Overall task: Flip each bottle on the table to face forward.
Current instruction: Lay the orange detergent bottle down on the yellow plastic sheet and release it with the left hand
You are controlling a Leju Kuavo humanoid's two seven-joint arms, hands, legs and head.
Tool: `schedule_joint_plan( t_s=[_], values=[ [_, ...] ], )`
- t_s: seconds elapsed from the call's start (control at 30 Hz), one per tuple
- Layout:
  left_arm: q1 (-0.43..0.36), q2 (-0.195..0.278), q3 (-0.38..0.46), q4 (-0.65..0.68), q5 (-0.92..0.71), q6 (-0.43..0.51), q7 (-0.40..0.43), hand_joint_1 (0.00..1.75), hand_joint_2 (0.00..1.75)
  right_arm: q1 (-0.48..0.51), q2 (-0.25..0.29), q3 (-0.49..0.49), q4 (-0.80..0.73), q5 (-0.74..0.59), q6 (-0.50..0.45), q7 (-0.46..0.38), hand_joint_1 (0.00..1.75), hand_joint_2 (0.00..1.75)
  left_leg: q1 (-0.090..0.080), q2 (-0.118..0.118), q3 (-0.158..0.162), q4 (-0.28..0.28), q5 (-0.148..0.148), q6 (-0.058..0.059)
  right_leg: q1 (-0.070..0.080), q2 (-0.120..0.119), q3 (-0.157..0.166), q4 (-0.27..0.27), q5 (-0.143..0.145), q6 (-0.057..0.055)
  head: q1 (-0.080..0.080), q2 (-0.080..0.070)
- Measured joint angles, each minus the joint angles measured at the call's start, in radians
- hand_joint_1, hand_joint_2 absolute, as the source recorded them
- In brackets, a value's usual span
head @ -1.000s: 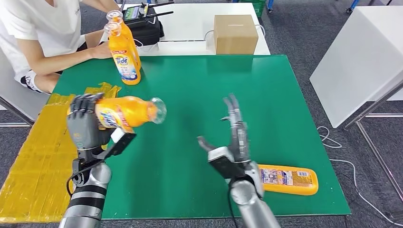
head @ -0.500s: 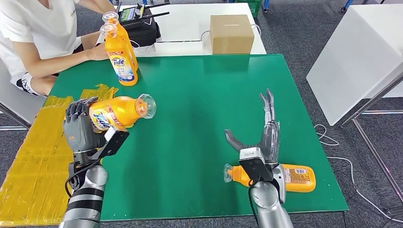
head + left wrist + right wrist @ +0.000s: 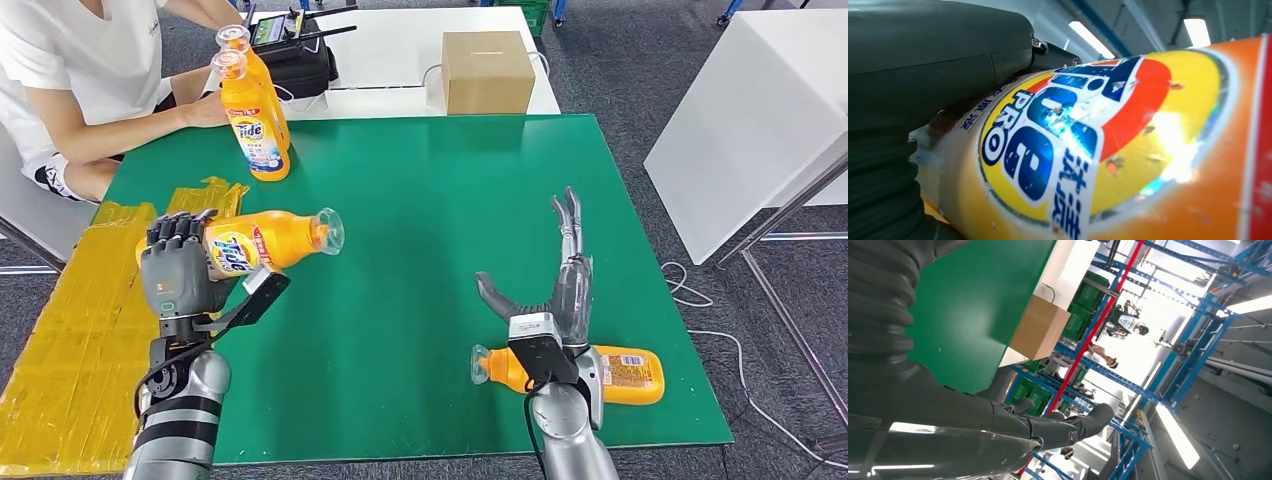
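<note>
Green table (image 3: 420, 200), the landmark for everything else, spread wide under both arms. At its far left corner, a seated person (image 3: 70, 80) in a white shirt, one forearm resting near the edge. Beyond its far edge, a white table (image 3: 400, 40) carrying a cardboard box (image 3: 487, 70) and a black device (image 3: 300, 50). Off its left edge, yellow sheeting (image 3: 70, 320) at table-top height. Over the table's left side, left hand (image 3: 178, 270) raised clear of the surface, fingers wrapped round a held bottle (image 3: 265, 238), orange, lying sideways in the grasp with cap end toward the table's middle; label filling the left wrist view (image 3: 1088, 150). Over the table's near right part, right hand (image 3: 555, 290) holding nothing, fingers stretched straight and apart, thumb out to the side. Just under that wrist, near the table's front edge, a lying bottle (image 3: 620, 375), cap end toward the middle. At the table's far left corner, two standing bottles (image 3: 255, 110) upright, close together.
</note>
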State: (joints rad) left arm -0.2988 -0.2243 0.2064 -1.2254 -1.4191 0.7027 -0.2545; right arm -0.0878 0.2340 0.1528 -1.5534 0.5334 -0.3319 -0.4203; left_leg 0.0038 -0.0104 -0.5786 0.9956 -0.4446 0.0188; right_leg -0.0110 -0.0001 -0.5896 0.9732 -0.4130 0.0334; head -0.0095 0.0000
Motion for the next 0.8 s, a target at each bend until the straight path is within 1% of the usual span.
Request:
schedule_joint_plan(
  t_s=[0.07,0.13,0.27,0.4,0.47,0.53,0.67,0.8],
  values=[
    [-0.009,0.017,-0.005,0.024,-0.083,0.000,0.078,1.75,1.75,0.000,0.000,0.000,0.000,-0.008,0.000,-0.005,0.00,1.75,0.000,0.000,0.000,0.000,0.000,0.000,0.000,0.000,0.000,0.000,0.000,0.000,0.000,0.000],
    [-0.021,0.045,-0.023,0.061,-0.131,0.000,0.170,1.75,1.75,0.000,-0.001,0.001,0.000,-0.015,0.000,-0.011,0.00,1.75,0.000,0.001,0.000,0.000,0.000,0.000,0.000,0.000,0.000,0.000,0.000,0.000,0.000,0.000],
    [-0.048,0.109,-0.072,0.144,-0.149,0.000,0.287,1.75,1.75,-0.002,-0.003,0.003,0.002,-0.027,0.001,-0.021,0.00,1.75,0.001,0.000,0.000,0.000,0.000,0.000,0.000,0.000,0.000,0.000,0.000,0.000,0.000,0.000],
    [-0.101,0.183,-0.155,0.280,-0.150,0.000,0.423,1.75,1.75,-0.011,-0.006,0.008,0.012,-0.044,0.009,-0.037,0.00,1.75,0.001,0.001,0.000,0.000,0.000,0.000,0.001,0.000,0.000,0.001,0.000,0.000,0.000,0.000],
    [-0.129,0.215,-0.186,0.353,-0.151,0.000,0.469,1.75,1.75,-0.019,-0.007,0.011,0.022,-0.050,0.014,-0.041,0.00,1.75,0.001,0.001,0.000,0.000,0.000,0.000,0.000,0.000,0.000,0.001,0.000,0.000,0.000,0.000],
    [-0.155,0.244,-0.198,0.422,-0.151,0.000,0.502,1.75,1.75,-0.028,-0.007,0.016,0.034,-0.053,0.017,-0.045,0.00,1.75,0.001,0.001,0.000,0.000,0.000,0.000,0.000,0.001,0.000,0.001,0.000,0.000,0.000,0.000],
    [-0.189,0.292,-0.197,0.540,-0.149,0.000,0.539,1.75,1.75,-0.040,-0.007,0.027,0.057,-0.059,0.022,-0.051,0.00,1.75,0.001,0.001,0.000,0.000,0.000,0.000,0.000,0.001,0.000,0.001,0.000,0.000,0.000,0.000],
    [-0.198,0.330,-0.187,0.632,-0.149,0.000,0.589,1.75,1.75,-0.049,-0.007,0.038,0.077,-0.066,0.023,-0.053,0.00,1.75,0.001,0.001,0.000,0.000,0.000,0.000,0.000,0.001,-0.001,0.001,0.000,0.000,0.000,0.000]
  ],
)
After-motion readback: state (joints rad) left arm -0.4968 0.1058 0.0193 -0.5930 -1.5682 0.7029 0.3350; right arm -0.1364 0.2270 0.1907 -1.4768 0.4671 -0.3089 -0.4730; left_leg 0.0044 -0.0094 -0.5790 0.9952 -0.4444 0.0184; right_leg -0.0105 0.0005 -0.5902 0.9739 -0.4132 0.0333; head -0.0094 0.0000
